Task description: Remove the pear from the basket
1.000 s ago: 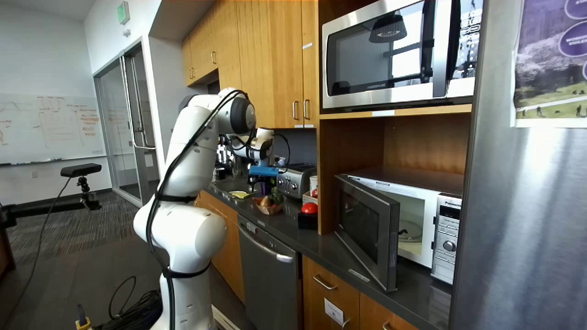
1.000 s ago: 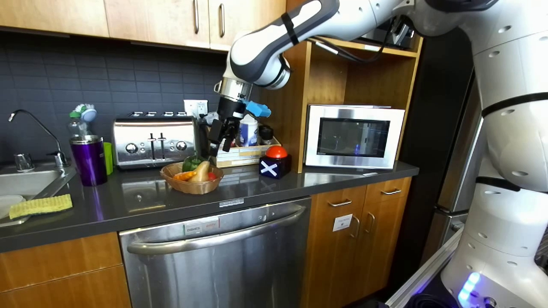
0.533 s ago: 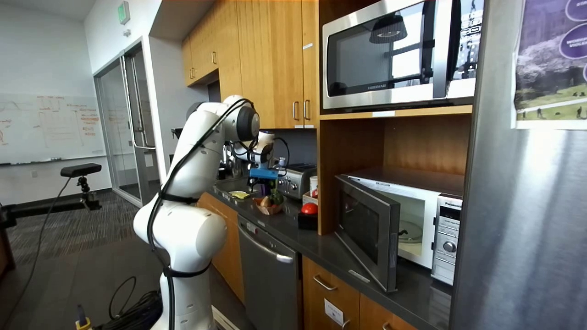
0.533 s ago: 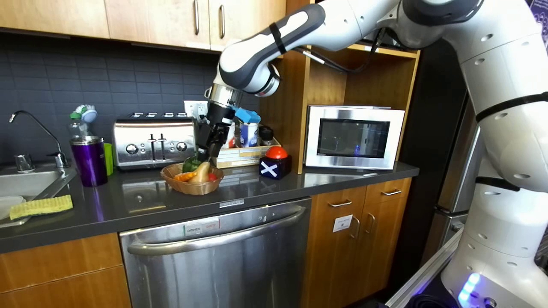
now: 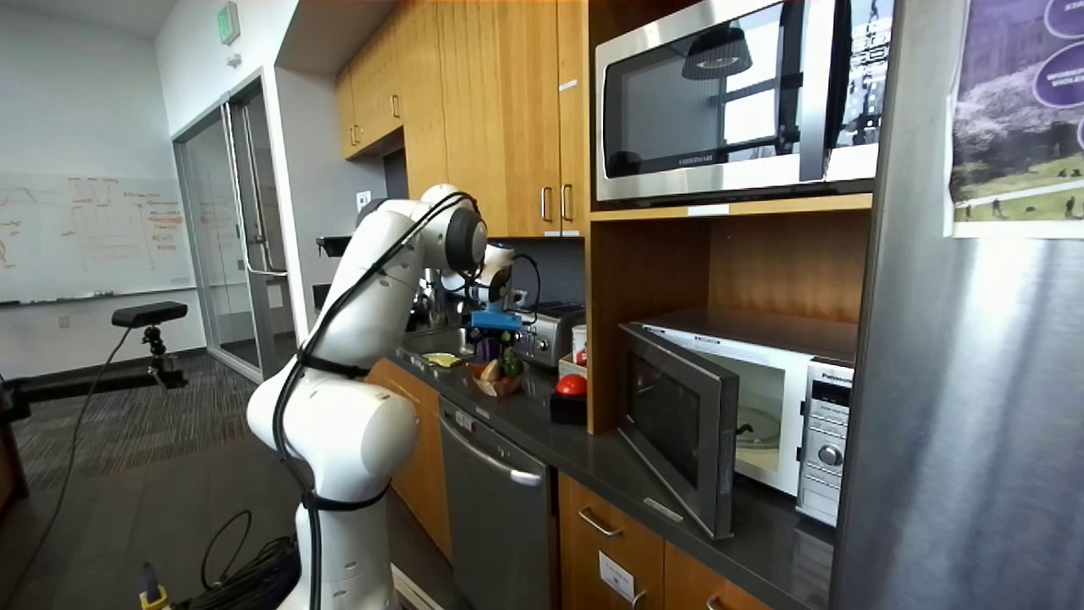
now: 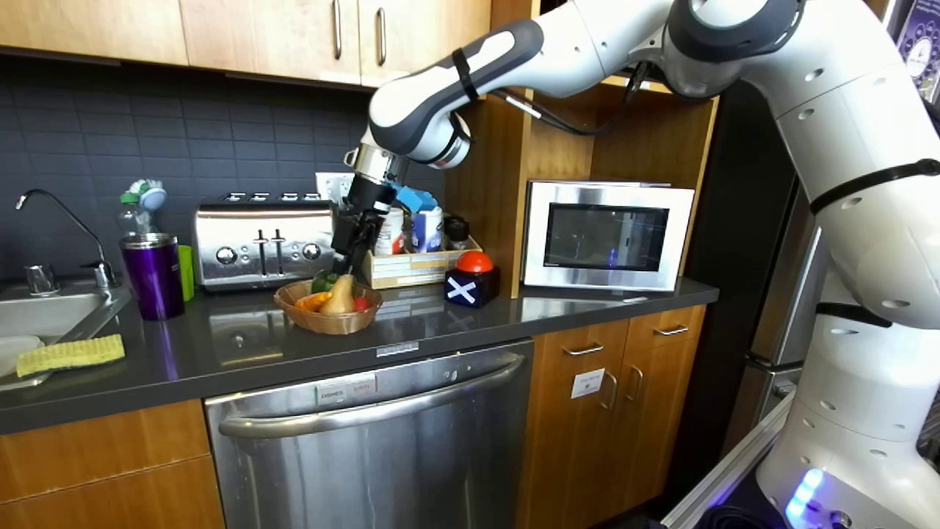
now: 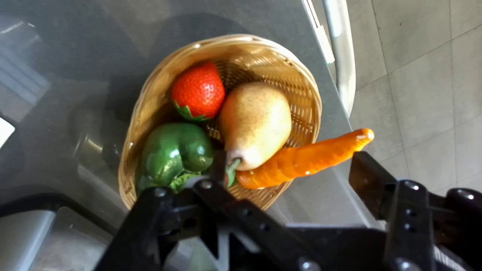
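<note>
The yellow-tan pear lies in the wicker basket in the wrist view, its stem pointing to my gripper. The pear and basket also show in an exterior view. The basket also holds a strawberry, a green pepper and an orange carrot that sticks out over the rim. My gripper is open and empty. One fingertip is by the pear's stem, beside the pepper; the other is by the carrot's tip. I cannot tell whether they touch. In an exterior view my gripper is low over the basket's back, its fingertips partly hidden.
A toaster stands behind the basket, with a tray of cans and a red-button box to its right. A purple tumbler, sponge and sink are left. The microwave door stands open.
My gripper has moved left and down to the basket in an exterior view, still open. The pear has shifted slightly and looks more upright there.
</note>
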Action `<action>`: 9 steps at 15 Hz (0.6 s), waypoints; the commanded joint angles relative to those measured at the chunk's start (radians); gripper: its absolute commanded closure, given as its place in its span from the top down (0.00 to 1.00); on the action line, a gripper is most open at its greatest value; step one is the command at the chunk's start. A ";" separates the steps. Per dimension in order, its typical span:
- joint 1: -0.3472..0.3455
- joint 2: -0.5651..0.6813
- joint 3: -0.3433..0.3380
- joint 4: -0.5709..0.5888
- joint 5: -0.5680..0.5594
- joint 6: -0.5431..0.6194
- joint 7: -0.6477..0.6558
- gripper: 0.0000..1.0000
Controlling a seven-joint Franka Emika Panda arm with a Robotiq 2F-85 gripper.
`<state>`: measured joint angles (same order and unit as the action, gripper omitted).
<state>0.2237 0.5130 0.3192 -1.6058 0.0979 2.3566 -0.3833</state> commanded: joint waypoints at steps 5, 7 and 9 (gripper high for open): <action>-0.021 0.026 -0.008 0.043 -0.004 0.002 -0.028 0.48; -0.024 0.026 -0.009 0.042 -0.005 0.003 -0.029 0.16; -0.026 0.030 -0.011 0.047 -0.004 -0.001 -0.029 0.55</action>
<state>0.1977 0.5261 0.3108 -1.5809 0.0980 2.3566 -0.3994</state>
